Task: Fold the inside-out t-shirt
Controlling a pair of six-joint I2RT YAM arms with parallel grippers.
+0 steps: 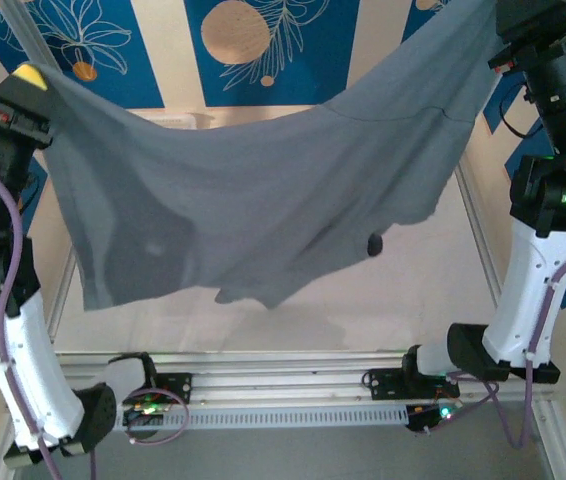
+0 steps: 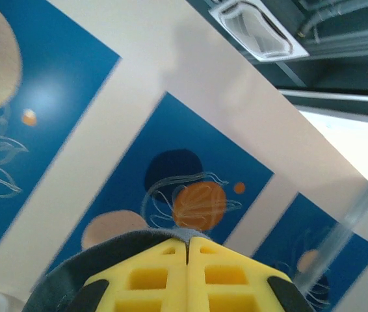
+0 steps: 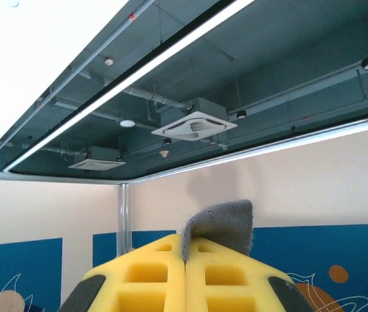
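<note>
The dark grey inside-out t-shirt (image 1: 263, 200) hangs stretched in the air between both arms, sagging in the middle above the table. My left gripper (image 1: 31, 76) at the upper left is shut on one corner of it. In the left wrist view its yellow fingers (image 2: 145, 273) are pressed together with a thin grey hem (image 2: 185, 234) pinched at the tips (image 2: 188, 242). The right gripper is raised at the top right, where the cloth runs up to it. In the right wrist view its jaws (image 3: 185, 252) are shut on a grey fabric corner (image 3: 226, 224) that sticks up past the tips.
The white table (image 1: 393, 290) lies below the shirt, with a metal frame rail (image 1: 478, 240) along its right side and the arm bases on the rail (image 1: 283, 385) at the near edge. A blue patterned wall stands behind.
</note>
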